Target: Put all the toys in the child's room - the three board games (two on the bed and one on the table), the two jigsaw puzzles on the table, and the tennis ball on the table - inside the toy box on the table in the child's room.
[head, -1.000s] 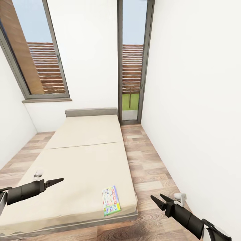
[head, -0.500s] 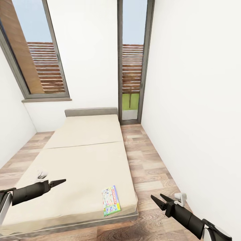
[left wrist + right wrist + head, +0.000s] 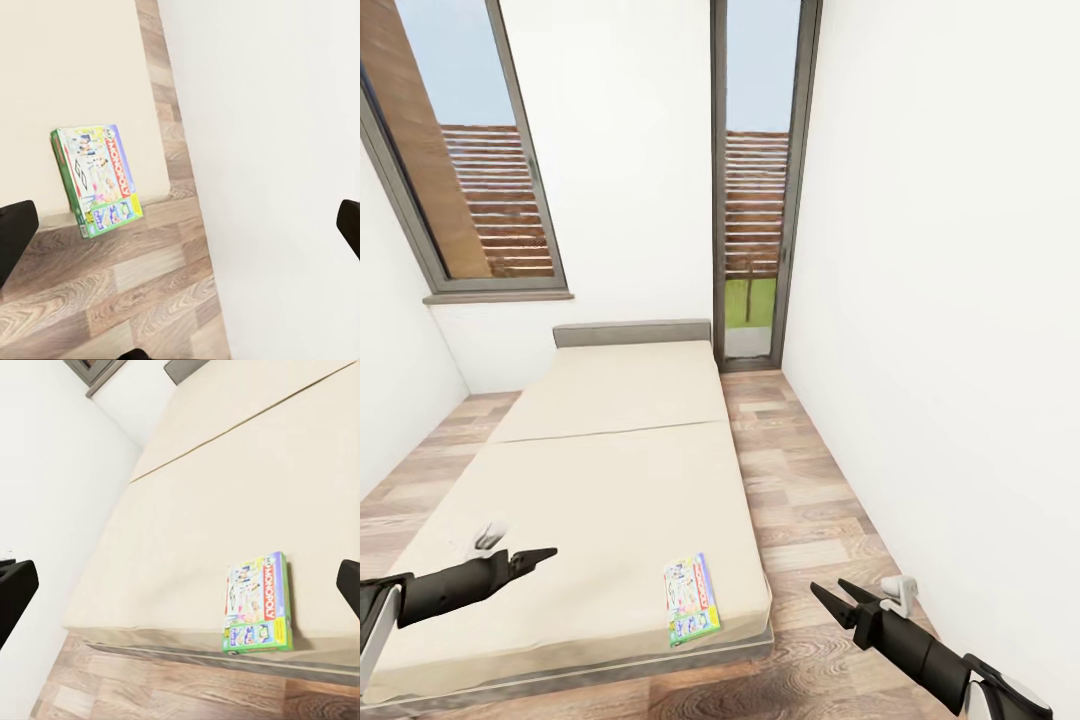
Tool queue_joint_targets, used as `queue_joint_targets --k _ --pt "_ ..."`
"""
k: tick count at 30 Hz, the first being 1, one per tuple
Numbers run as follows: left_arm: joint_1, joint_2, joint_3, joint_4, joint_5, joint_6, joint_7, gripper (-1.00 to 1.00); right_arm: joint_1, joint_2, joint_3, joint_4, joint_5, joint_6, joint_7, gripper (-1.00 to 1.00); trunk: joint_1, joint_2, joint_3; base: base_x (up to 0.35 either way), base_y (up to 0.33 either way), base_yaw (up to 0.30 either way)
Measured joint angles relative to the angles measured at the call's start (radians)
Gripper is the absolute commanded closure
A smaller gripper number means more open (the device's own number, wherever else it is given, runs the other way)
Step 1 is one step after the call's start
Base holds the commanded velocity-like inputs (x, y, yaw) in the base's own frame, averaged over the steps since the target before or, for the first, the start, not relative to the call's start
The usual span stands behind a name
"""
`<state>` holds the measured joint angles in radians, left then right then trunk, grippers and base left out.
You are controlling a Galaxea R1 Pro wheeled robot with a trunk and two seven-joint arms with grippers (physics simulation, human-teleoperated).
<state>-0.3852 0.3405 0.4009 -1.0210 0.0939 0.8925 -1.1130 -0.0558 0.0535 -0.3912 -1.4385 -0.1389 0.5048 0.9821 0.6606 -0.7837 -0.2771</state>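
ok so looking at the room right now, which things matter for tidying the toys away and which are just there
For the job:
- board game, flat on the bed's near right corner
- bed, which it lies on
- left gripper, over the mattress
- right gripper, open over the floor

Just there:
- windows
- wood-plank floor
- white walls

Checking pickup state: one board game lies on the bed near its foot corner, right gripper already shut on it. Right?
Not quite. The right gripper is open and empty, over the floor beside the bed; the head view shows it. The board game does lie near the foot corner.
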Motion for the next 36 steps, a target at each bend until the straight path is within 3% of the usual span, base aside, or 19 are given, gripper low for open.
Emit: queue_joint_targets --k 14,23,29,36 --pt "0.0 -0.004 0.005 0.012 0.002 0.002 0.092 -1.0 0.0 0.0 -0.001 0.006 0.001 0.0 -0.001 -1.0 0.054 -0.098 -0.044 0.0 0.0 0.0" --pt "-0.001 -0.046 0.005 0.013 0.005 0.002 0.167 -1.0 0.0 0.0 -0.001 0.006 0.002 0.0 -0.003 -1.0 0.088 -0.161 -0.072 0.0 0.0 0.0" --pt "-0.001 -0.074 0.005 0.014 0.005 0.002 0.18 -1.0 0.0 0.0 -0.001 0.006 0.003 0.0 -0.007 -1.0 0.111 -0.203 -0.091 0.0 0.0 0.012" --pt "0.0 -0.108 0.005 0.014 0.004 0.004 0.215 -1.0 0.0 -0.001 -0.001 0.006 0.003 0.006 -0.019 -1.0 0.138 -0.252 -0.113 -0.002 0.0 0.186"
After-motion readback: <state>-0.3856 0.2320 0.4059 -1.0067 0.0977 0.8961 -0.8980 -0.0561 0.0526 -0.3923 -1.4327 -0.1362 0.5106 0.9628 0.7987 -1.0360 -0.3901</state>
